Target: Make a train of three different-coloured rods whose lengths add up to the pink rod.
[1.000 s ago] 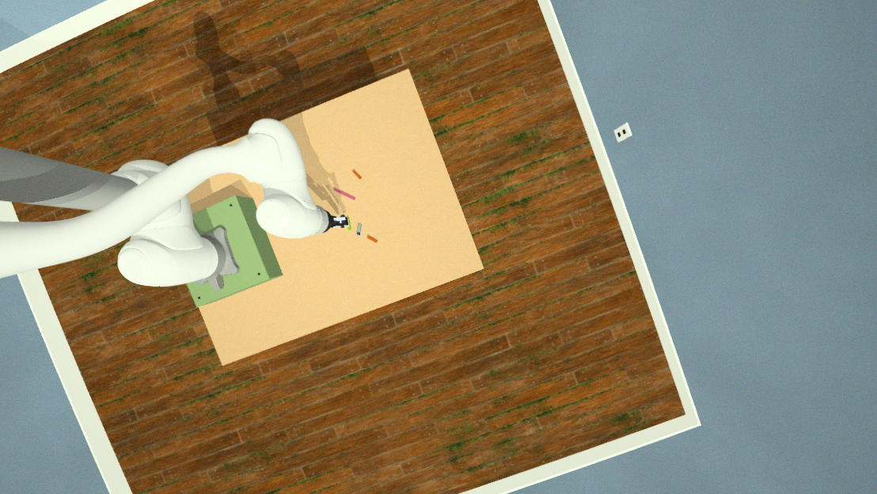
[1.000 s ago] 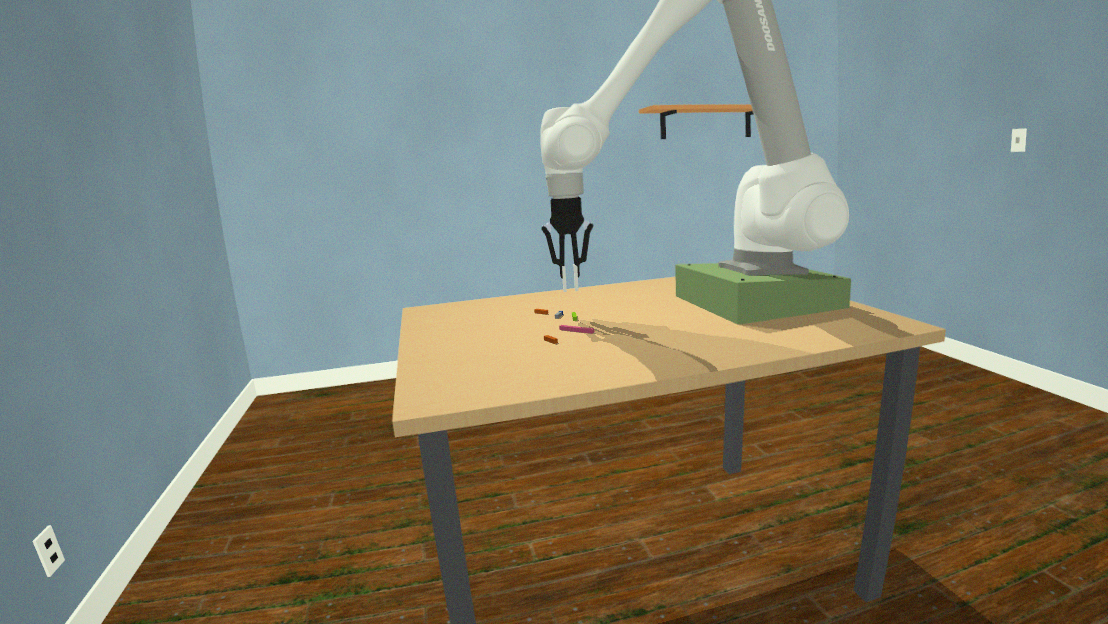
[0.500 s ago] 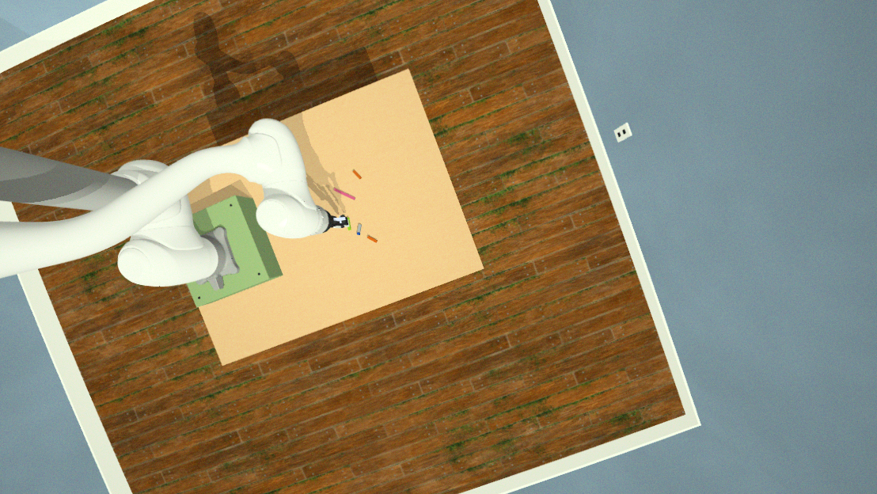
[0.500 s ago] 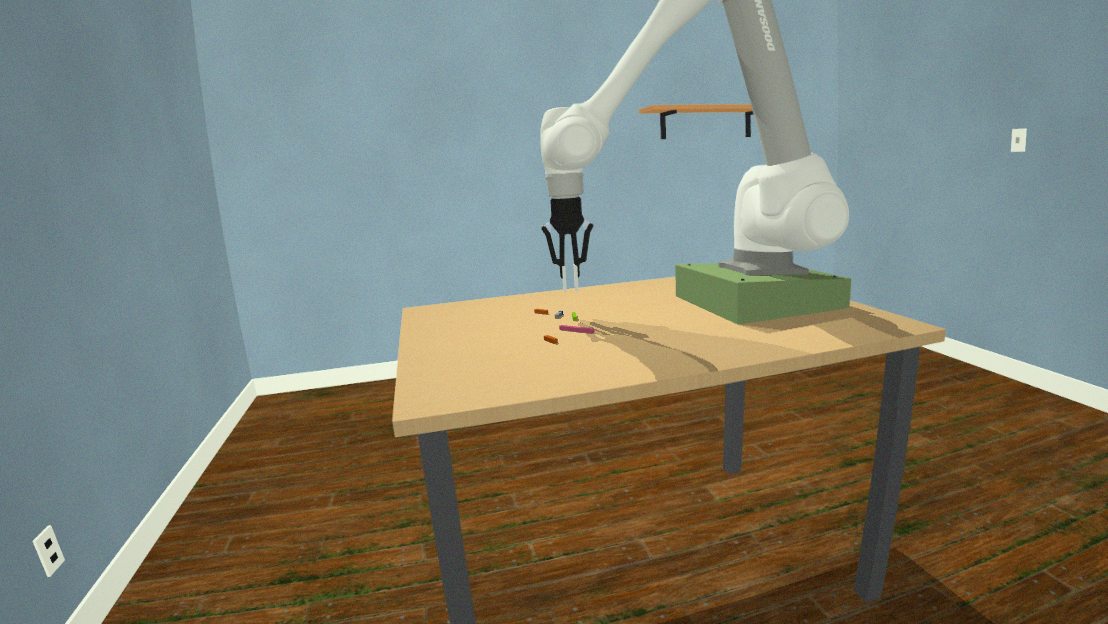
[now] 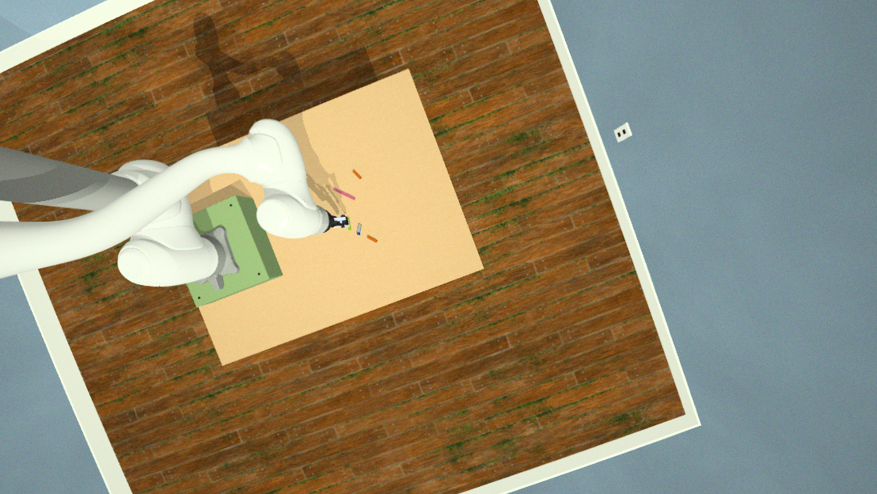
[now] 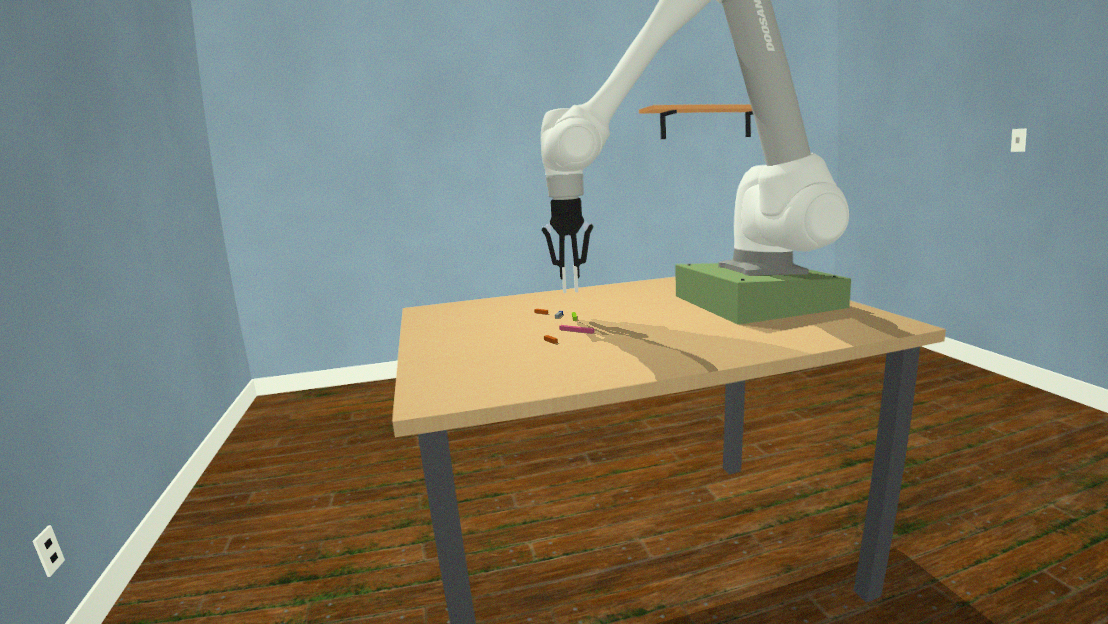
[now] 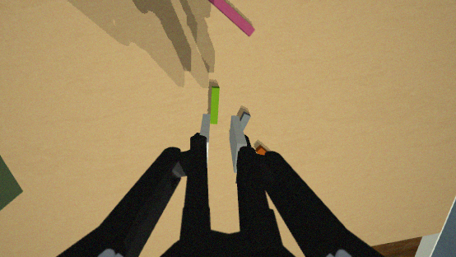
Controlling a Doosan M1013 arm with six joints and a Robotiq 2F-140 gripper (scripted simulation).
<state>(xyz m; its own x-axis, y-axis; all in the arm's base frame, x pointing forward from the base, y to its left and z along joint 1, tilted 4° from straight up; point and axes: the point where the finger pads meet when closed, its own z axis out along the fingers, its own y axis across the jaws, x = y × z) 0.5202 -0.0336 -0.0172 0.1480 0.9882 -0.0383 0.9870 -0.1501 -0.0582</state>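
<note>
The pink rod (image 5: 343, 193) lies flat on the table; it also shows in the exterior view (image 6: 576, 329) and at the top of the wrist view (image 7: 232, 16). A lime rod (image 7: 214, 105) lies below me, just past my left fingertip. A grey rod (image 5: 358, 228) with a small blue rod (image 5: 358, 233) at its end lies to the right of it. One orange rod (image 5: 371, 238) lies beyond them, another (image 5: 356, 174) past the pink rod. My gripper (image 7: 220, 126) (image 6: 569, 282) hangs well above the table, fingers drawn close with a narrow gap, nothing between them.
The arm's green base block (image 6: 759, 290) stands at the table's back right. The table edge shows at the lower right of the wrist view. A wall shelf (image 6: 695, 110) hangs behind the arm.
</note>
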